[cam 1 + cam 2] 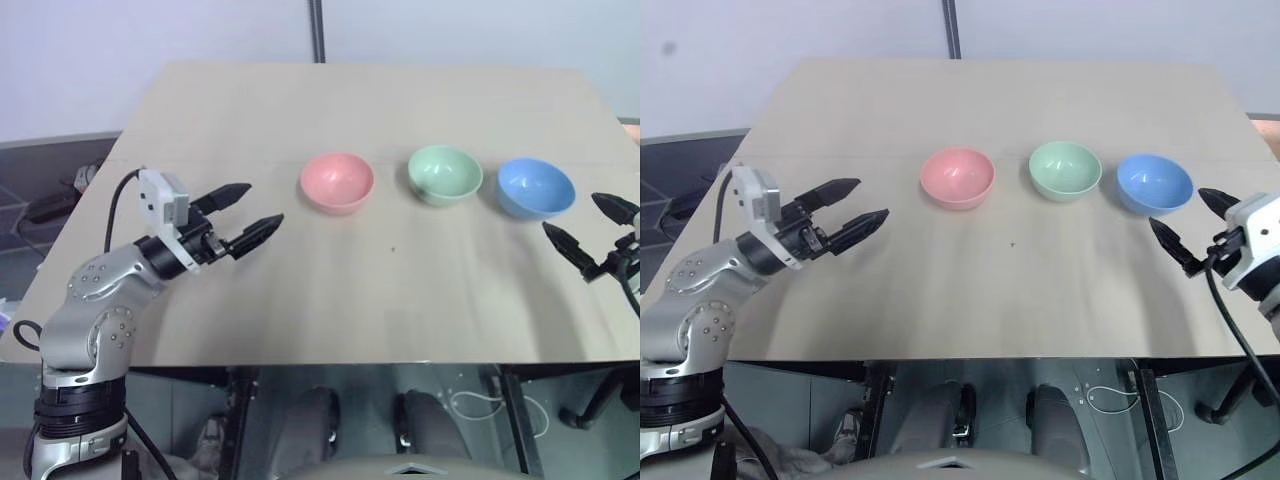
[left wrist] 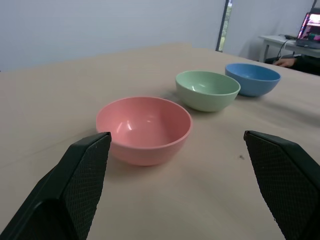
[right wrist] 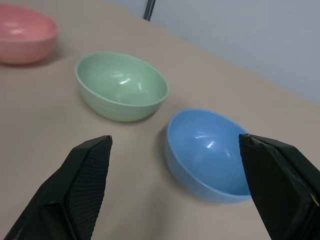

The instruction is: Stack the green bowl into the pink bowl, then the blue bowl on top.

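Three bowls sit in a row on the table point(image 1: 250, 110) — the pink bowl point(image 1: 337, 182), then the green bowl point(image 1: 445, 174), then the blue bowl point(image 1: 536, 187), each a little apart. The left gripper point(image 1: 250, 215) and the right gripper point(image 1: 590, 232) both have their jaws wide apart, holding nothing. The bowls look smooth — a pinch on a rim might slip, or a bump could push one bowl into its neighbor. I see no words or labels anywhere.

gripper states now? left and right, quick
Left gripper: open, holding nothing, short of the pink bowl.
Right gripper: open, holding nothing, beside the blue bowl.
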